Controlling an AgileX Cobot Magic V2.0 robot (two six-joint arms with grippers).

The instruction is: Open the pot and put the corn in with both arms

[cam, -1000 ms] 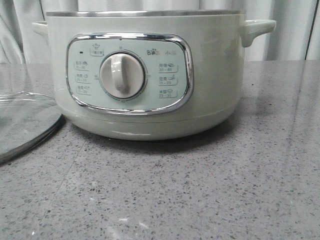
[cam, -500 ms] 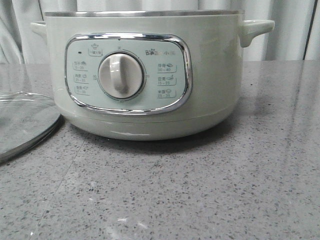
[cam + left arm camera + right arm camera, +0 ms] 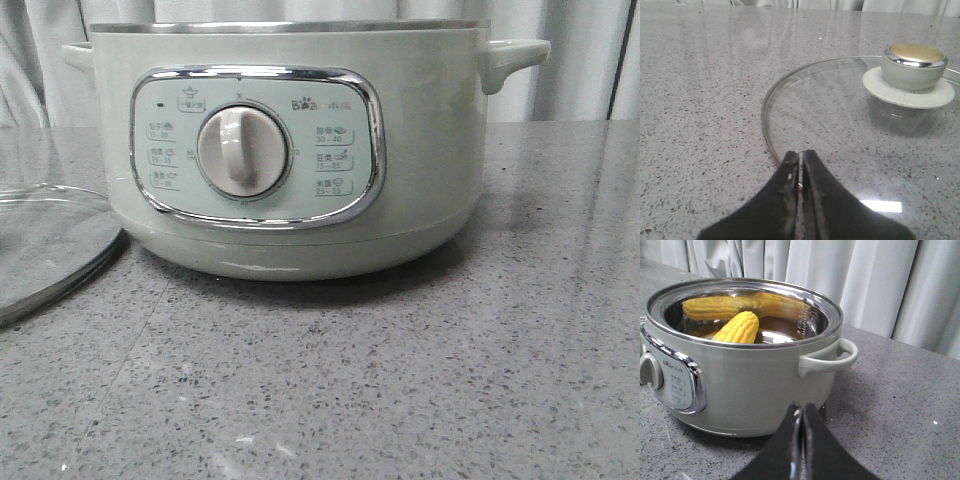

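Note:
The pale-green pot [image 3: 420, 150] stands open on the grey table, its cream dial [image 3: 243, 151] facing me. In the right wrist view the pot [image 3: 755, 380] holds the yellow corn cob [image 3: 738, 328], leaning against the steel inner wall, which reflects it. My right gripper [image 3: 801, 410] is shut and empty, a little way off the pot's side below its handle [image 3: 832, 360]. My left gripper [image 3: 801, 156] is shut and empty, over the near rim of the glass lid [image 3: 830, 115]. Neither gripper shows in the front view.
The flat glass lid [image 3: 45, 245] lies on the table to the left of the pot, its green and gold knob [image 3: 914, 67] upward. Pale curtains [image 3: 865, 280] hang behind the table.
The pot shifted very slightly left in the front view between the earliest frame and now. Nothing else moved.

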